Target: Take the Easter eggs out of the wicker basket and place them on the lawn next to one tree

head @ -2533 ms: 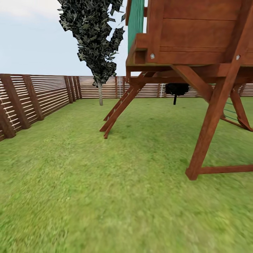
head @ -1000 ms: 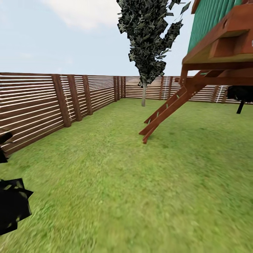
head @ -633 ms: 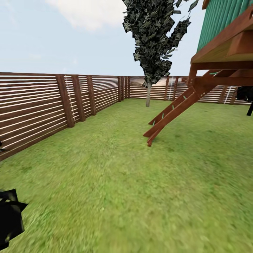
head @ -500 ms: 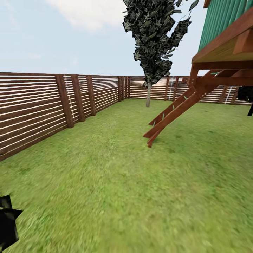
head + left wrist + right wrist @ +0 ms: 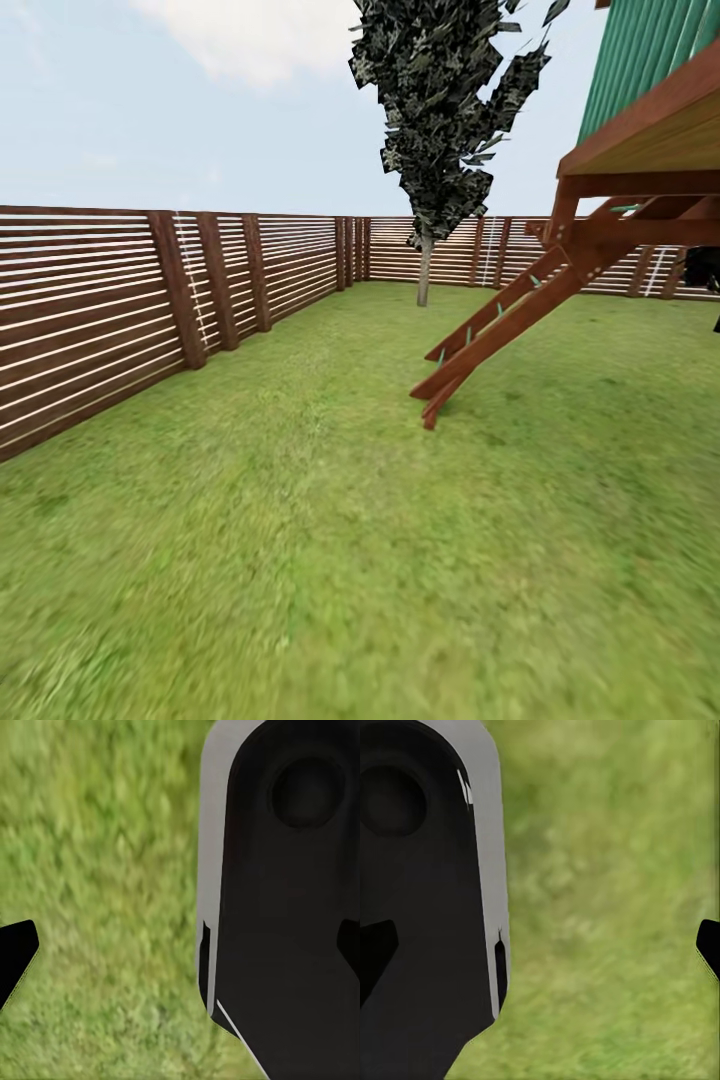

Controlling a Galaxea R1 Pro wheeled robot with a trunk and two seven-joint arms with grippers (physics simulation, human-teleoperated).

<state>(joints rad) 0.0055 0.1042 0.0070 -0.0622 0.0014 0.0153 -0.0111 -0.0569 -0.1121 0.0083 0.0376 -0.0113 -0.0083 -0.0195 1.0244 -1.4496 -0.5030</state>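
Since the earlier frames the head camera had turned left over the lawn (image 5: 330,520) toward the fence (image 5: 100,300) and tree (image 5: 424,270); still searching, the robot needed to find the basket, with tools' states impossible to tell.

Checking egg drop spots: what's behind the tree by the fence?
Behind the tree stands slatted fence, with lawn around the trunk base. The strip of fence directly behind the trunk is covered.

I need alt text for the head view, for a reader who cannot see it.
A wide lawn runs to a brown slat fence, with a dark-leaved tree at the far fence and a wooden play structure's ladder on the right.
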